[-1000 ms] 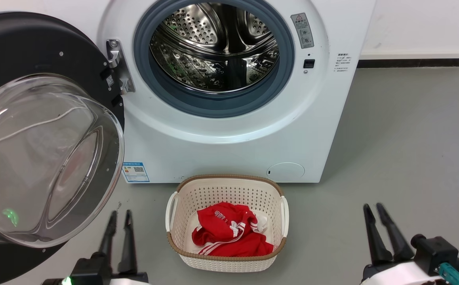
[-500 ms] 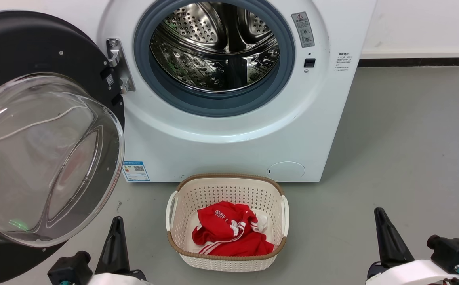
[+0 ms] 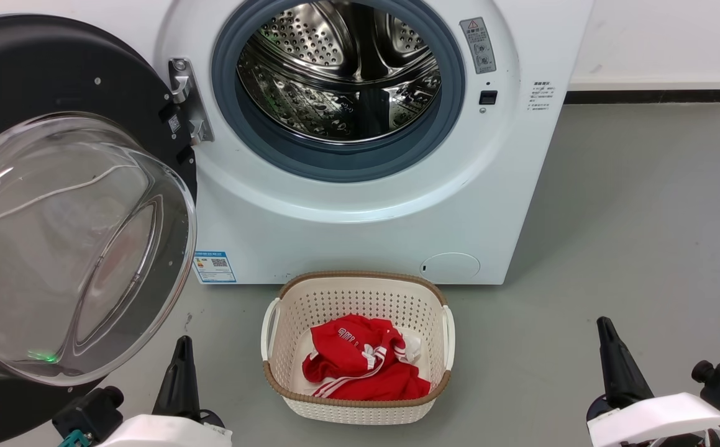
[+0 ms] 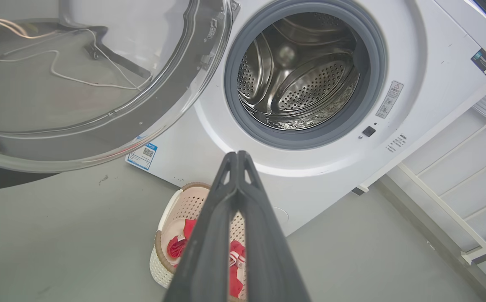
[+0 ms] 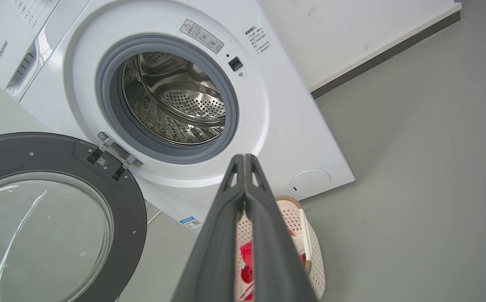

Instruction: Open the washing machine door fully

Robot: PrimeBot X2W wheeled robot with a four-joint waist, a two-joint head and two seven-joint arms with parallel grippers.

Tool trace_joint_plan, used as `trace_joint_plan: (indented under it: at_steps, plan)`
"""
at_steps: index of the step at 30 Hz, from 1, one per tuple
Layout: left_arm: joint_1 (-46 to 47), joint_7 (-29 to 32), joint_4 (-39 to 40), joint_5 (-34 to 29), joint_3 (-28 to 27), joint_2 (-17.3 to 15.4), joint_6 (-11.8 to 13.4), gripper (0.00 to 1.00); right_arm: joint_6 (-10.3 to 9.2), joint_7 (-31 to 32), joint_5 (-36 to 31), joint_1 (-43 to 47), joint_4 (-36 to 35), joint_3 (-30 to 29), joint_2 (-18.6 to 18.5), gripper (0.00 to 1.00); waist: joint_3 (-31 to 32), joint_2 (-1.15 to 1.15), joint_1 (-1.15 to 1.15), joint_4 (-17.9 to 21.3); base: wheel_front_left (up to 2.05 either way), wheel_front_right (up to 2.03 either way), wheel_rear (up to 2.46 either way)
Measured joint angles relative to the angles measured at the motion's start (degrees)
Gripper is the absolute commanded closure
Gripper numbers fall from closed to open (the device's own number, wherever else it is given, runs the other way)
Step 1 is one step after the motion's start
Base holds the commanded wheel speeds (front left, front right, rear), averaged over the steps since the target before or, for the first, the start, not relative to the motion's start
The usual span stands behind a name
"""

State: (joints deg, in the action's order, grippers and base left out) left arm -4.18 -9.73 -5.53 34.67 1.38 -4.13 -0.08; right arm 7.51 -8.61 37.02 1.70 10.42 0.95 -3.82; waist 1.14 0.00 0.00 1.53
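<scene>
Head view: the washing machine door, a shiny black ring round a bulgy glass bowl, stands wide open, left. Left wrist view: left gripper pinched together, empty. Right wrist view: right gripper likewise.

1 ea.: washer, door, basket, red top — claws x2

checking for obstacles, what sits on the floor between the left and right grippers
The white laundry basket holding red clothing, seen in the head view.
</scene>
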Motion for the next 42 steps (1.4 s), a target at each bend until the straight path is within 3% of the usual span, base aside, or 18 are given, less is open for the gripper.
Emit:
trace_joint_plan:
  at_steps: [21,42]
  plan:
    - [2.75,3.79,-2.35,18.04,-1.05,-0.58,-2.04,1.0,-0.01,3.64,17.09,-1.94,0.97,-1.13,-0.41,1.0,-0.29,0.0,0.0,-0.33,0.0,0.0,0.0]
    - [5.08,7.05,-4.33,32.31,-2.2,-0.67,-3.9,1.0,-0.02,6.78,30.63,-3.98,1.77,-2.42,-0.54,1.0,-0.57,0.0,0.0,-0.65,0.0,0.0,0.0]
